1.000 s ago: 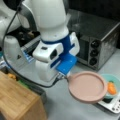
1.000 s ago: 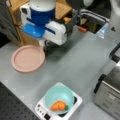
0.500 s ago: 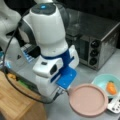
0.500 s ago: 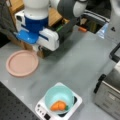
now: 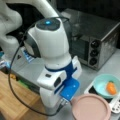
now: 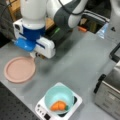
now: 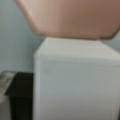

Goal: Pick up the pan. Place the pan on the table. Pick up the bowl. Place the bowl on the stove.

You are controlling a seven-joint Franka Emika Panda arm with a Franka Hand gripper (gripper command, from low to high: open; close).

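The dusty-pink pan (image 6: 19, 69) lies low over the grey table (image 6: 82, 62) at a front view's left; whether it touches the table is unclear. It also shows at a front view's bottom right, pan (image 5: 91, 108). My gripper (image 6: 35, 55) is at the pan's rim, shut on its white handle (image 7: 75, 75), which fills the wrist view below the pink pan (image 7: 70, 17). One black finger (image 7: 20, 95) shows beside the handle. The teal bowl (image 6: 58, 96) sits on the white stove (image 6: 76, 103) with an orange thing (image 6: 58, 106) inside; the bowl (image 5: 105, 86) is apart from the gripper (image 5: 68, 101).
A steel toaster oven (image 5: 100, 42) stands behind the stove, its edge at a front view's right, toaster oven (image 6: 110, 95). A wooden board (image 5: 12, 100) lies beside the arm's base. A black cable (image 5: 15, 72) loops off the wrist.
The arm has carried the pan down and toward a front view's left edge, lowering it toward the table. The bowl and stove have not moved.
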